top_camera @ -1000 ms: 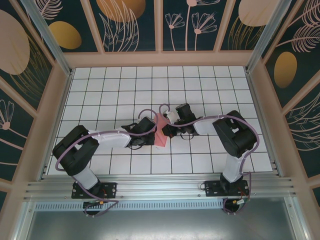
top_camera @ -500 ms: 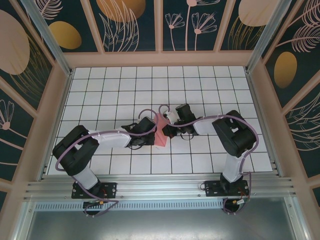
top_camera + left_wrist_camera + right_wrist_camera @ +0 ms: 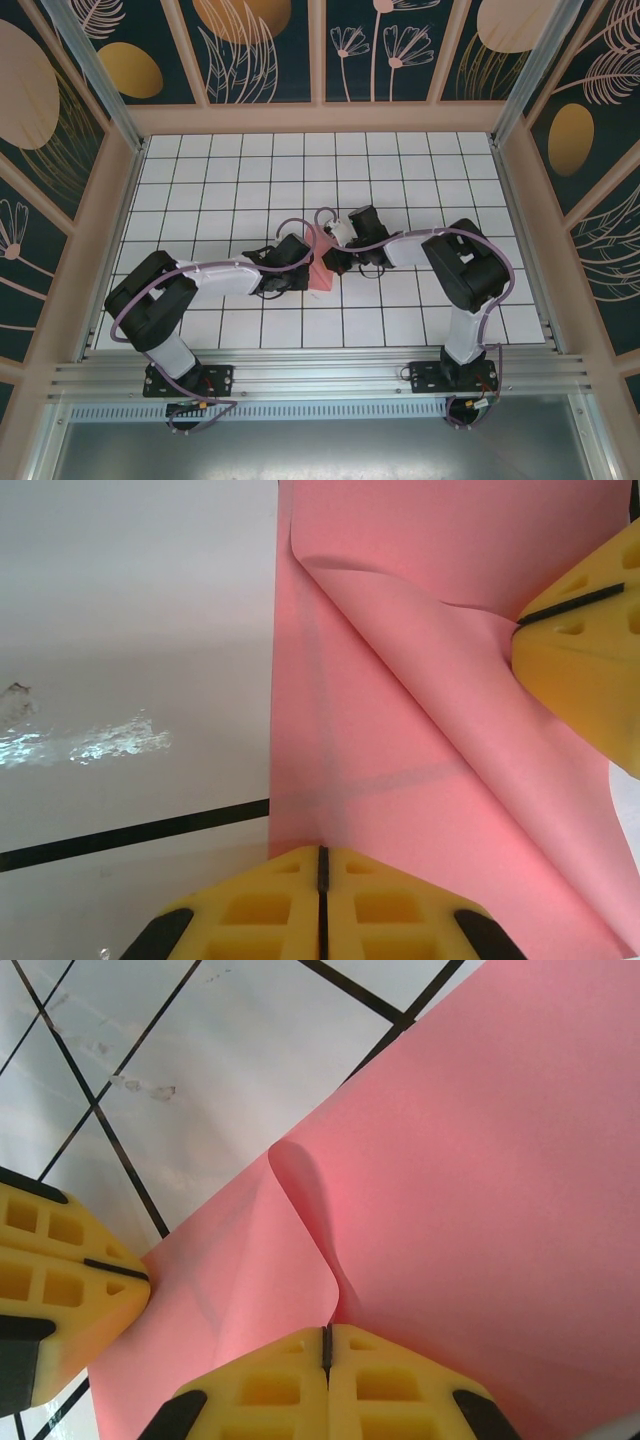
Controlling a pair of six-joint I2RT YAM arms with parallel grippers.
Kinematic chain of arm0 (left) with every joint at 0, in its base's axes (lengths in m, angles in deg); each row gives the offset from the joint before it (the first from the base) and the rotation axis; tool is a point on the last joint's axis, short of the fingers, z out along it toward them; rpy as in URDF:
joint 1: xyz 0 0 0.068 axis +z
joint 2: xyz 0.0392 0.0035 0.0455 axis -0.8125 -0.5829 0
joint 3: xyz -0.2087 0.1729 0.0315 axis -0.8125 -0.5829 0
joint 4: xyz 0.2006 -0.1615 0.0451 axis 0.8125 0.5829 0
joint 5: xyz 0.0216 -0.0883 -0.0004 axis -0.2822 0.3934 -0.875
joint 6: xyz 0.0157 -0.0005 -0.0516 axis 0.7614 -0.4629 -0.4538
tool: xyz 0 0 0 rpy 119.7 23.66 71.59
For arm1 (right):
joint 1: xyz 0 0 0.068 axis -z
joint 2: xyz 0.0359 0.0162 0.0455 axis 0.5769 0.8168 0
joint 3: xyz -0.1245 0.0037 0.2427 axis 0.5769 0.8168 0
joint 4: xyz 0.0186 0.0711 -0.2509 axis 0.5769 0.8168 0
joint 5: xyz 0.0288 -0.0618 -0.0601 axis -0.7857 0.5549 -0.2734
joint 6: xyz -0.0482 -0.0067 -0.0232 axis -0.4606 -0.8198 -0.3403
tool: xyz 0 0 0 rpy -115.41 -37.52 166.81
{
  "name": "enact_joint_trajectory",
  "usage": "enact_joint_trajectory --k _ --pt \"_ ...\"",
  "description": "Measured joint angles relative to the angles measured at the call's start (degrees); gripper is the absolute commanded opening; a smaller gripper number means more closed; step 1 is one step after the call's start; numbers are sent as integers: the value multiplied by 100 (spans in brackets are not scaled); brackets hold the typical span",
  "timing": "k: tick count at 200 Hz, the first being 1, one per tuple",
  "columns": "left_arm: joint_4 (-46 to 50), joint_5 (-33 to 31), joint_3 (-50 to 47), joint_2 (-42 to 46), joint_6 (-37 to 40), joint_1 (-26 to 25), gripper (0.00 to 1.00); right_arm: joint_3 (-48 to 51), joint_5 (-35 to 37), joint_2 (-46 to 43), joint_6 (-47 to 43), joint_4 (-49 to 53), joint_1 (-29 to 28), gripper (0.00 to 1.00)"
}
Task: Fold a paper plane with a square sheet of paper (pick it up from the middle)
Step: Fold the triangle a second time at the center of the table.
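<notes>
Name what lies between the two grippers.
A thin salmon-pink square sheet of paper, partly folded, held down by left gripper and pinched by right gripper; both wrist views show it.

light: bright, even | shadows: soft | glare: faint, left wrist | focus: sharp

A white worktop (image 3: 200, 170) ruled in black grid lines is catching glare. Dark floral panels (image 3: 260, 50) are standing around it
</notes>
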Motion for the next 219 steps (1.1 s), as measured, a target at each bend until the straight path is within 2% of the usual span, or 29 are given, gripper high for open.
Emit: enact_joint_trajectory --k 63,113,157,219 --pt "363 -79 -7 461 -133 0 21 -20 68 26 -17 -9 -48 1" --pt "-140 90 188 772 -529 70 16 -20 83 26 -17 -26 -59 1" --pt "-798 328 216 474 -1049 262 12 -13 79 26 -15 -46 -59 2" --pt "-1119 393 -17 273 -1436 444 11 111 13 -9 28 -229 -70 2"
